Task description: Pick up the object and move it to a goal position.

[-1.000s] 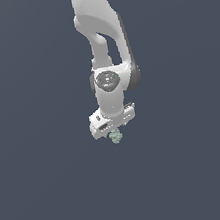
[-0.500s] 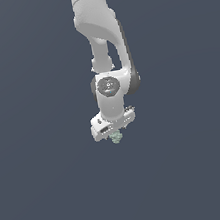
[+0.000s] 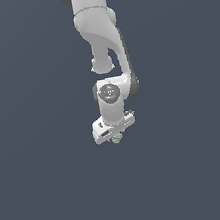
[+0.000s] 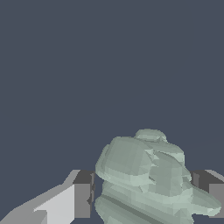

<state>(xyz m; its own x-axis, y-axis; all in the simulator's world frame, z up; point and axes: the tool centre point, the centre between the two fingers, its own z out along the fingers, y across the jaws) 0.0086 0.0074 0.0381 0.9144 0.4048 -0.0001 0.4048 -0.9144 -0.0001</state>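
The object (image 3: 116, 139) is a small pale grey-green lumpy blob. In the exterior view it rests on the surface just under the white gripper (image 3: 115, 136), near the middle of the picture. In the wrist view the object (image 4: 146, 177) sits in the space between the two dark fingers (image 4: 83, 194), which stand open at its sides. The gripper is open around the object, which still rests on the surface. The fingertips are hidden behind the object in the exterior view.
The white arm (image 3: 102, 42) reaches down from the top of the exterior view. A plain dark blue-grey surface (image 3: 45, 194) fills the background in both views. No goal marker shows.
The gripper has come down slightly around the object and the arm's wrist has moved down a little. The object is not gripped yet.
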